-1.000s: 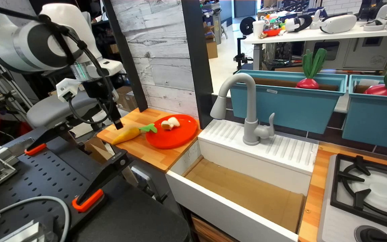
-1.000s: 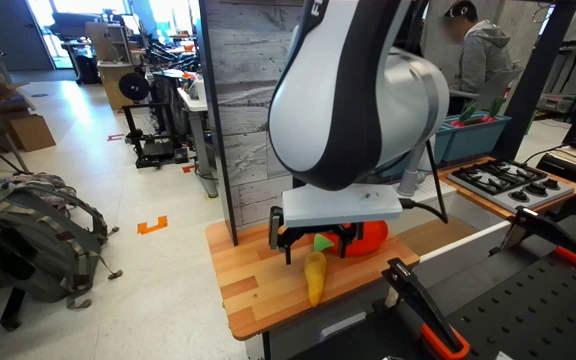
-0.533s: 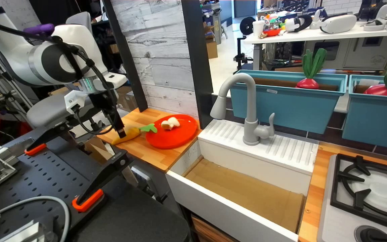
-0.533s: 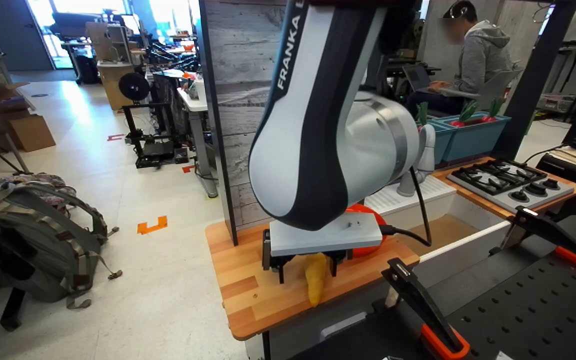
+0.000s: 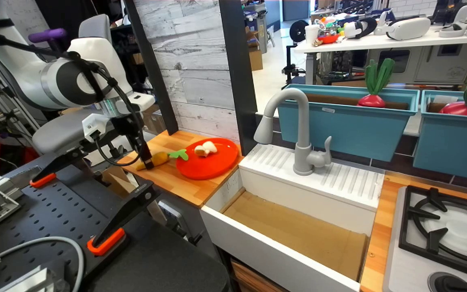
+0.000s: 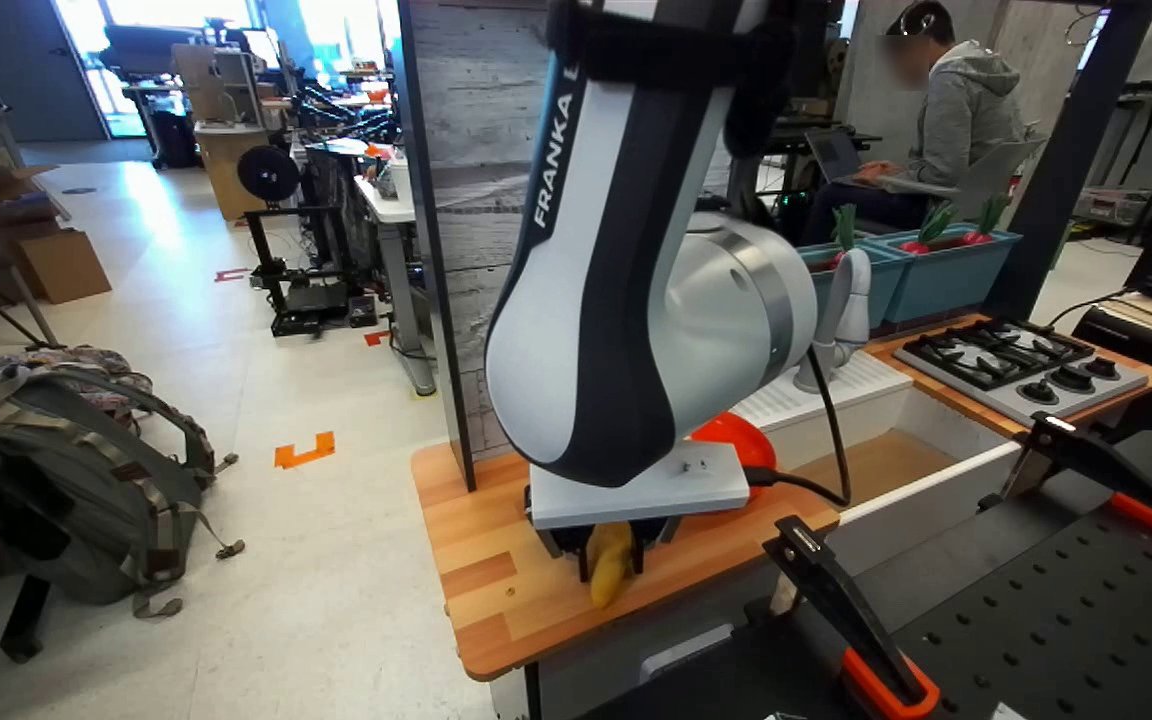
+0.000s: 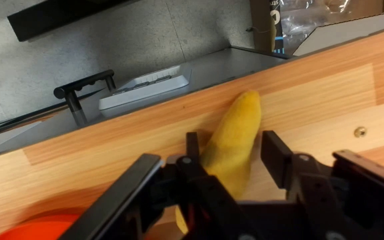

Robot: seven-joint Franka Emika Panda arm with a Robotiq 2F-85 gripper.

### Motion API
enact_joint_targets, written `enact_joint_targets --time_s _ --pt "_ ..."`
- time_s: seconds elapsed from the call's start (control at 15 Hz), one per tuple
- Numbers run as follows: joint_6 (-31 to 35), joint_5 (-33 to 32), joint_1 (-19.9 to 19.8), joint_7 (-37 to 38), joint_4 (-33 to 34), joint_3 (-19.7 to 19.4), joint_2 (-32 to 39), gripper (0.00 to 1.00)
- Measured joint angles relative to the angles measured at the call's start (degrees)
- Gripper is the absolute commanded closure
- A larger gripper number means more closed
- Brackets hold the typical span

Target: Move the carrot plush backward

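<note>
The carrot plush [image 7: 238, 130], yellow with a tapered tip, lies on the wooden counter [image 6: 486, 520] near its front edge. Its green leaves [image 5: 179, 154] reach the rim of the red plate in an exterior view; in the wrist view they are hidden. My gripper [image 7: 230, 141] is lowered around the plush's body, one finger on each side. The left finger [image 7: 192, 145] is against or very near the plush, while a strip of wood shows between the plush and the right finger [image 7: 275, 156]. The jaws stand partly open. In an exterior view the plush [image 6: 610, 560] shows between the fingertips.
The red plate [image 5: 195, 170] with a pale item [image 5: 206, 148] stands beside the leaves. A wood-patterned panel [image 5: 201, 81] rises behind the counter, and the sink [image 5: 274, 255] adjoins it. Black clamps with orange handles [image 5: 108, 242] sit in front.
My gripper has come down onto the plush and its fingers have drawn closer together. The plush's tip has shifted slightly, toward the left in an exterior view.
</note>
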Motion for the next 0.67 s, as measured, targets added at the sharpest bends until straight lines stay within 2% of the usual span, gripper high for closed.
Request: enact_joint_targets --time_s 0.13,0.2,0.67 --pt "0.0 0.4 0.0 0.3 0.1 0.0 0.0 0.95" --pt "0.0 0.9 0.0 0.3 0.2 0.0 0.0 0.99" --pt "0.0 3.4 -1.6 0.2 0.1 1.7 -1.6 0.98"
